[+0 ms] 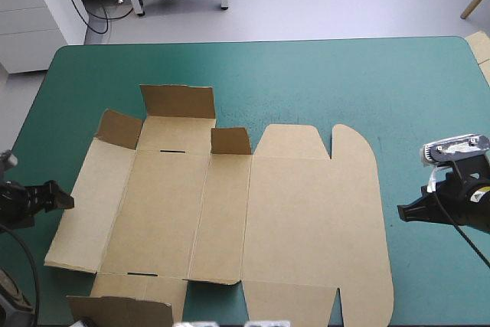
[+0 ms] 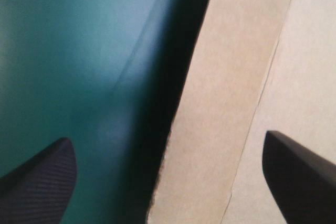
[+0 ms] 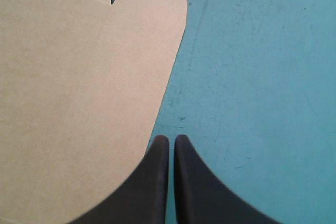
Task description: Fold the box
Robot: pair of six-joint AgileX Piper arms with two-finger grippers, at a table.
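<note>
- Left gripper point(image 1: 63, 198) — black fingers point(image 2: 37, 177) spread wide, nothing gripped, poised at the left edge of the box point(image 1: 230, 220).
- Brown box spread nearly flat on the teal-green cover point(image 1: 413, 89), left of centre; small flaps point(image 1: 178, 101) along the far side tilted up.
- Right gripper point(image 3: 171, 140) — fingers pressed together to a point, empty, over bare cover just beside the rounded right edge of the box.

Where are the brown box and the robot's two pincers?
box point(image 1: 306, 220): high view, on its wide flat panel.
left pincer point(image 2: 167, 139): left wrist view, midway between its open fingertips.
right pincer point(image 3: 171, 141): right wrist view, where its shut fingertips meet.
</note>
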